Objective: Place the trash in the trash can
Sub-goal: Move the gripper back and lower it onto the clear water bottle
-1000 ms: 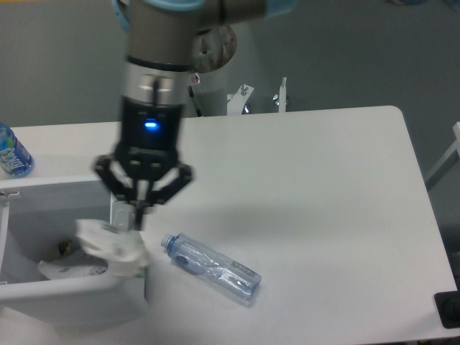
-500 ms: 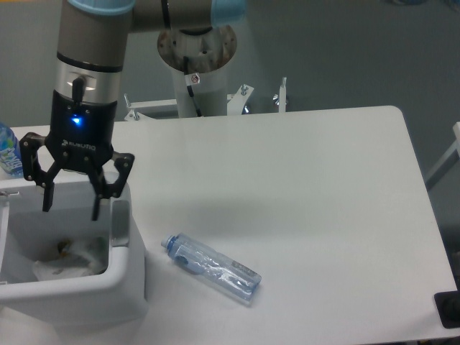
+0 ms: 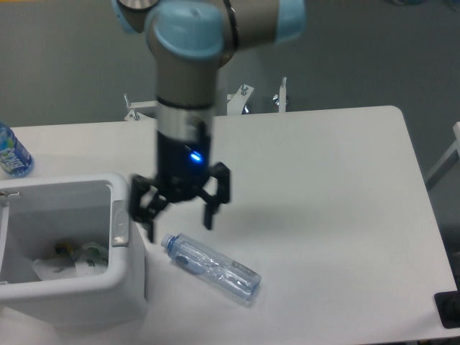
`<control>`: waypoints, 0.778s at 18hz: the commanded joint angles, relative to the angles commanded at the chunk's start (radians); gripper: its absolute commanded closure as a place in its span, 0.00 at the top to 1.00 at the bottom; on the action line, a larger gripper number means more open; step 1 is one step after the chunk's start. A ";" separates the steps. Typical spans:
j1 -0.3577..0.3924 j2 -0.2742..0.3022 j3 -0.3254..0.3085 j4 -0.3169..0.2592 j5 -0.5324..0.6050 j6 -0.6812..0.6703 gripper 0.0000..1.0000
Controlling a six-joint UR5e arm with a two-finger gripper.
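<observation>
The gripper (image 3: 180,218) hangs over the tabletop (image 3: 323,187) with its jaws spread wide, holding nothing, poised high above the cap end of the clear plastic bottle (image 3: 212,267) lying near the front edge. The crumpled white wrapper (image 3: 68,260) rests inside the white trash can (image 3: 122,277) at the front-left corner. A blue-labelled bottle (image 3: 11,152) stands at the left edge.

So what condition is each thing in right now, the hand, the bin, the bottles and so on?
hand: open, empty, above the table
bin: upright, no lid on, wrapper inside
wrapper: crumpled, in the bin
clear bottle: lying on its side on the table, capped
blue-label bottle: at the table's far left edge, partly cut off
</observation>
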 joint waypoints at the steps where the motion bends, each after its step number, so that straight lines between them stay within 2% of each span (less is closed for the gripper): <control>1: 0.009 -0.028 0.000 0.002 0.002 -0.005 1.00; 5: 0.028 -0.121 0.000 0.000 0.009 -0.005 1.00; 14: 0.029 -0.229 0.000 0.002 0.074 -0.006 1.00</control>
